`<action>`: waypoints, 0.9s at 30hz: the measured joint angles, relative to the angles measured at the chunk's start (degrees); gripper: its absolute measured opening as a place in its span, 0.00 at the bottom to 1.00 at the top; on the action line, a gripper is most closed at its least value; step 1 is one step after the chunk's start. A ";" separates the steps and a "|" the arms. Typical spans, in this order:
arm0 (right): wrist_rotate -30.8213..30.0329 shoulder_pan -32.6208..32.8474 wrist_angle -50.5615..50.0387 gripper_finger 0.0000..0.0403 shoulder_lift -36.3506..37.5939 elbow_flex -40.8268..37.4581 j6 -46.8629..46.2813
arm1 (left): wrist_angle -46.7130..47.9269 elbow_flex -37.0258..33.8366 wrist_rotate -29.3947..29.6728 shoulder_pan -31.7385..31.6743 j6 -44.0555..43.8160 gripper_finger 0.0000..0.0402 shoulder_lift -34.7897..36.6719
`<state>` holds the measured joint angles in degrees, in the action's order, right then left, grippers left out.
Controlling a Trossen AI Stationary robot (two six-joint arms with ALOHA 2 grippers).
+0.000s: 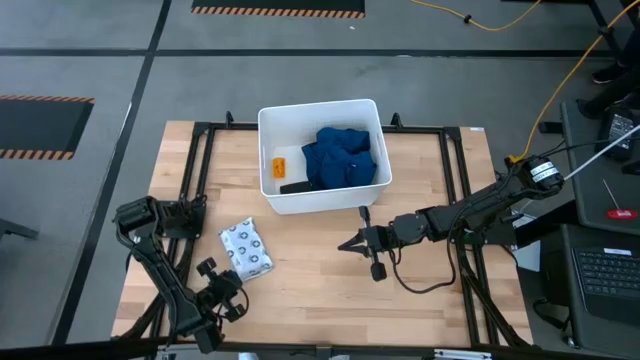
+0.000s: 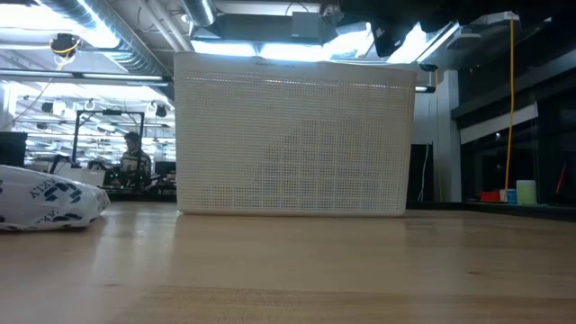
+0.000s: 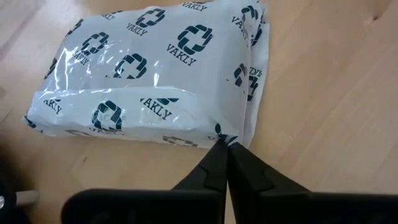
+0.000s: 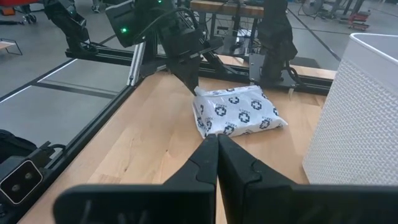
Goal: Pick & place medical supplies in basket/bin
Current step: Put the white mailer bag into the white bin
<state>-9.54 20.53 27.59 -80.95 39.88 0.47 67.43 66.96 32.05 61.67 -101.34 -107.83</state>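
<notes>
Starting nearest the table's (image 1: 330, 290) front edge, we are seeing the left pincer (image 1: 243, 277) with its fingers pressed together right at the near corner of the white packet (image 1: 246, 249); from the left wrist view we are judging that the tips are meeting at the packet's sealed edge, though we cannot tell whether they are actually pinching the film or merely touching it. The packet is lying flat on the table, near the white tub's (image 1: 270, 145) front-left corner and outside it, so this is the one supply left to place. The right pincer (image 1: 344, 244) is waiting closed and empty just in front of the tub. Inside the tub we are counting three supplies already placed: the dark-blue cloth (image 1: 343, 155), the small black oblong (image 1: 294, 187) and the orange bottle (image 1: 279, 165). The bottle's cap is too small to make out, and in the low view the tub's wall is letting only a faint dark shape of its contents show through.
</notes>
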 joint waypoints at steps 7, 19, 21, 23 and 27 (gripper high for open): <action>0.00 0.00 -0.01 0.02 0.00 0.00 0.00 | 0.03 0.00 5.24 0.00 1.24 0.00 0.02; 0.00 0.00 -0.01 0.02 0.00 0.00 0.00 | -8.09 0.02 12.00 -0.01 11.67 0.00 0.06; -0.01 0.00 -0.02 0.02 0.00 0.00 0.00 | -10.42 0.04 12.02 -0.02 15.04 0.00 0.07; 0.00 0.00 -0.02 0.02 0.00 0.00 0.00 | -12.43 0.04 12.10 -0.02 17.37 0.00 0.07; -0.02 0.00 -0.02 0.02 0.00 0.00 0.00 | -15.98 0.04 14.84 -0.11 22.18 0.00 0.07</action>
<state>-9.56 20.53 27.57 -80.95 39.88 0.47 51.45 67.00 46.89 61.56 -79.16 -107.77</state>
